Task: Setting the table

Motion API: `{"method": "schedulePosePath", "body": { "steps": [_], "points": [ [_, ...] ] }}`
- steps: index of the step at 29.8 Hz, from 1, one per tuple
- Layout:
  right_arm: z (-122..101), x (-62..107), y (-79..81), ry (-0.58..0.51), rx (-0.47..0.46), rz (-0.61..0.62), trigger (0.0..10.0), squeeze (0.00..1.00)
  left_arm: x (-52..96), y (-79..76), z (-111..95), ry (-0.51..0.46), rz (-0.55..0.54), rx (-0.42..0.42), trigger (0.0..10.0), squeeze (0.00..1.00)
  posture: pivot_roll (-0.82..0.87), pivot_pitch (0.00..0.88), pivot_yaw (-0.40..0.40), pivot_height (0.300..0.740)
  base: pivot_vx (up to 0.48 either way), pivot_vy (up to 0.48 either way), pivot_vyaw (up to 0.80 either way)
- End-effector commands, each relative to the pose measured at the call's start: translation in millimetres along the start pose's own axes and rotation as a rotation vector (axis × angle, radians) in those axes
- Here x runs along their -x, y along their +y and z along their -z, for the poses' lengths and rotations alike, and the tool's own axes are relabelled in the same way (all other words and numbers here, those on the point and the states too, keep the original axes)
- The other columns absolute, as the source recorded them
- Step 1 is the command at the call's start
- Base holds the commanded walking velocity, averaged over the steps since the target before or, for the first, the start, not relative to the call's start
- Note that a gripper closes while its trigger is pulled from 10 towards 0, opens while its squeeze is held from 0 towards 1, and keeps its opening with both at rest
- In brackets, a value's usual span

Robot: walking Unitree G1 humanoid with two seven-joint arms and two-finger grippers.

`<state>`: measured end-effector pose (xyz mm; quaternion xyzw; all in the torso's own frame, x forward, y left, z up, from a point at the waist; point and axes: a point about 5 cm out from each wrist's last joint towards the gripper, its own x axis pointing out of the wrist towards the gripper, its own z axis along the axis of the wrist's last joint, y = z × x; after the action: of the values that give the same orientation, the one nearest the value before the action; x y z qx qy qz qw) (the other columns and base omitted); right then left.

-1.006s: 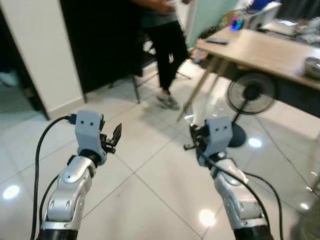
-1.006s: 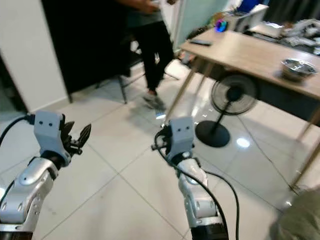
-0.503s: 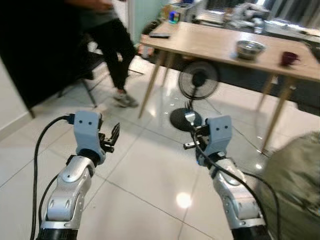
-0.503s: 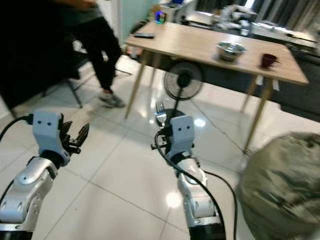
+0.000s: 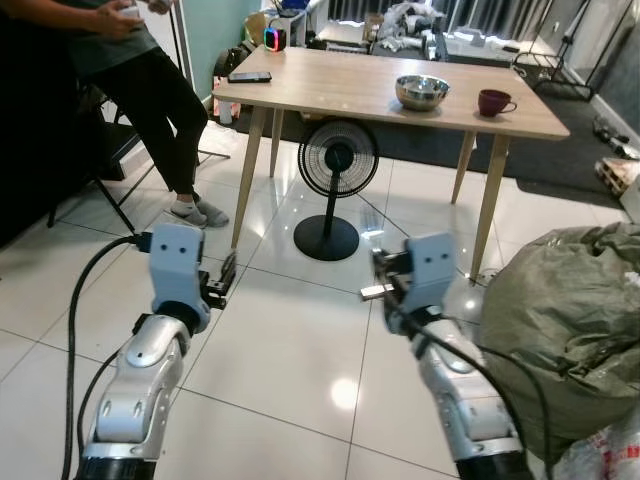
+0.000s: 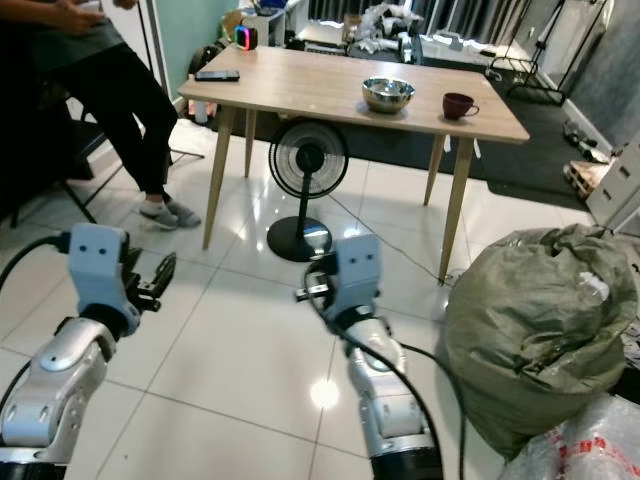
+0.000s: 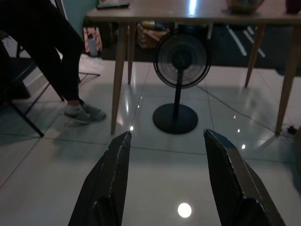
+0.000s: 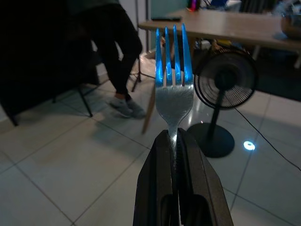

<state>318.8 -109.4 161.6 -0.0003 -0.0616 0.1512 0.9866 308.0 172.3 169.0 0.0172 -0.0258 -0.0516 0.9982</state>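
Right pincer [image 8: 175,141] is clenched on the handle of a silver metal fork [image 8: 174,75], tines forward; left pincer [image 7: 169,155] hangs released and empty. Over the last second the view has swung round, so the long pale wooden worktop [image 5: 350,95] now faces the robot at 12 o'clock, well apart. On it stand a steel bowl [image 5: 421,91] and what looks like a dark red mug [image 5: 492,101]. Below, a black pedestal fan [image 5: 337,165] on glossy white tiles; a seated person's legs [image 5: 165,100] at 10 o'clock.

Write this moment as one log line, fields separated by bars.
right gripper: shut on fork | left gripper: open, empty | wooden table ahead: bowl, mug on top
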Motion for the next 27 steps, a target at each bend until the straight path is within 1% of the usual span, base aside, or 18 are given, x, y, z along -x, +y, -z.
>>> {"method": "schedulePosePath", "body": {
  "steps": [1,18,27],
  "points": [
    [2.1,1.8,-8.4,0.011,-0.007,0.028,10.0,0.00,-1.0,-4.9,2.6,0.012,0.015,-0.002,10.0,0.00,0.04,0.015,0.037,0.740,0.472,0.000,-0.75],
    [2.3,0.9,-9.4,0.011,0.004,0.034,10.0,0.00,-1.3,-5.0,3.2,0.013,0.017,-0.007,10.0,0.00,0.04,0.010,0.038,0.740,0.472,0.000,-0.75],
    [-0.3,-0.1,-11.8,0.000,0.011,0.048,10.0,0.00,-1.1,-4.1,2.7,0.012,0.014,-0.009,10.0,0.00,0.04,0.015,0.040,0.740,0.472,0.000,0.00]
  ]
}}
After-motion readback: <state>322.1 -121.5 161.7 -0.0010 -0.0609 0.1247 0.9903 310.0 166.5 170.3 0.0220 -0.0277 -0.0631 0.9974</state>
